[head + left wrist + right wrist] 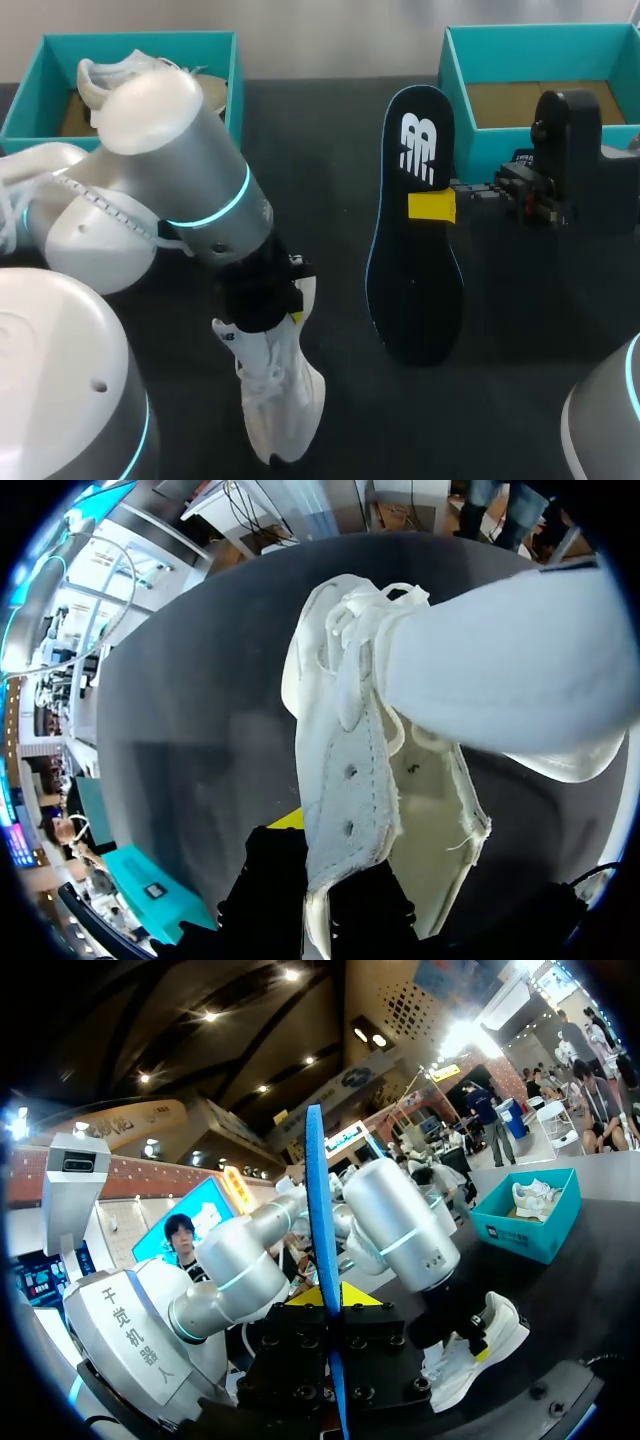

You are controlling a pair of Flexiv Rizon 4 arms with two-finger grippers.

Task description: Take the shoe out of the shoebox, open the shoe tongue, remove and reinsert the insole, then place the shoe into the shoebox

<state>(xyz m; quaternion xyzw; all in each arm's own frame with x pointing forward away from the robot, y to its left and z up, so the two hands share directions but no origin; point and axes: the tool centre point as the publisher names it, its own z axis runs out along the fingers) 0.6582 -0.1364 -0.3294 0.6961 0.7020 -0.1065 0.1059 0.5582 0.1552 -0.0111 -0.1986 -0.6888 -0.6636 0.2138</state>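
My left gripper (285, 315) is shut on the laced upper edge of a white shoe (275, 400) near the table's front, toe pointing to the front edge. In the left wrist view the eyelet flap of the shoe (345, 780) runs between the fingers of the left gripper (335, 865), and the shoe's opening shows beside it. My right gripper (432, 207) is shut on a dark insole (415, 290) with a blue rim, holding it by its side edge over the table's middle. The right wrist view shows the insole (318, 1210) edge-on in the right gripper (332, 1298).
A teal shoebox (140, 40) at the back left holds another white shoe (110, 75). A second teal shoebox (470, 140) stands at the back right, behind the right gripper. The dark tabletop (540, 340) is bare at the front right.
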